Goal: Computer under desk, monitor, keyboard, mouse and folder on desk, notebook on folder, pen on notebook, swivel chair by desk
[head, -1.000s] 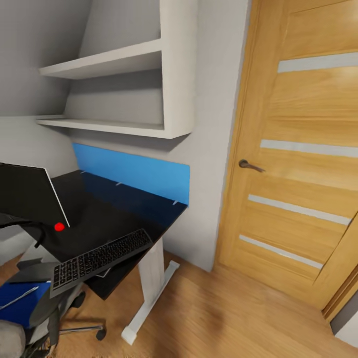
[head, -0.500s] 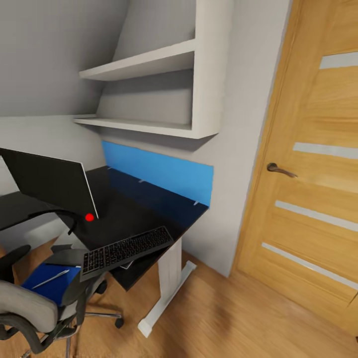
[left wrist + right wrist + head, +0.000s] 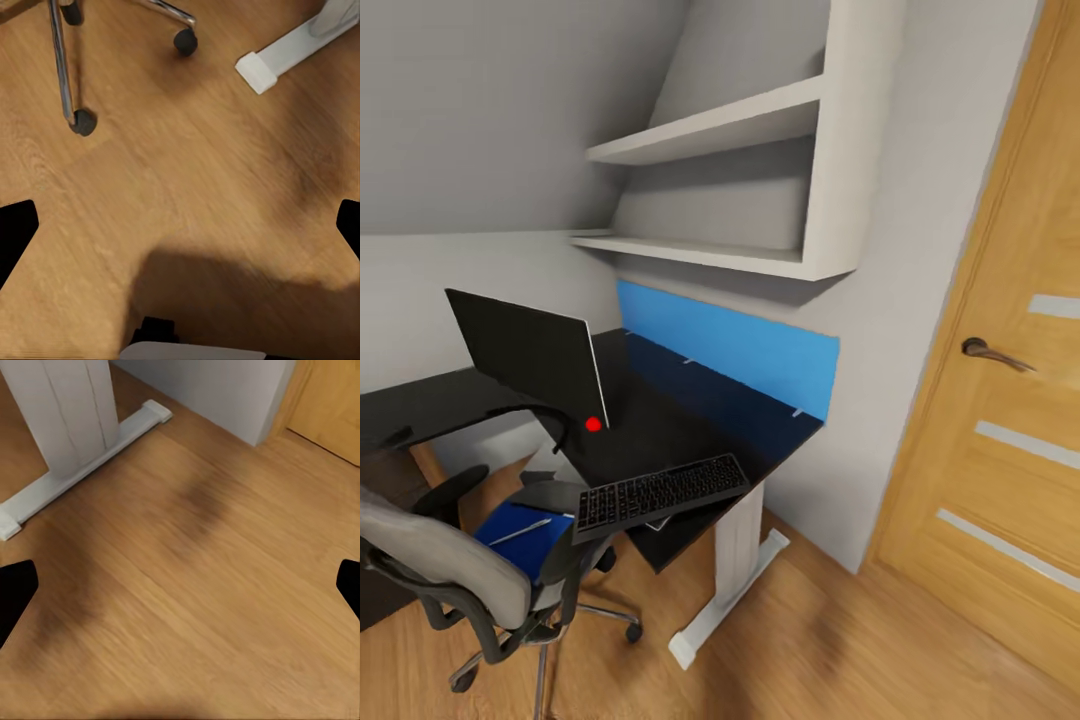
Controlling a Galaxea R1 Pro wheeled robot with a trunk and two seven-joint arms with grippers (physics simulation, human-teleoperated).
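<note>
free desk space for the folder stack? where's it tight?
Bare desk top lies between the monitor, the blue wall panel and the keyboard. The front edge is tight: the keyboard overhangs it, right above the swivel chair carrying the folder.

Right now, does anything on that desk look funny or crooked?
Yes. The keyboard sits slanted at the front corner of the desk, its end sticking out past the edge toward the swivel chair. The folder and pen lie on the chair seat, not the desk.
</note>
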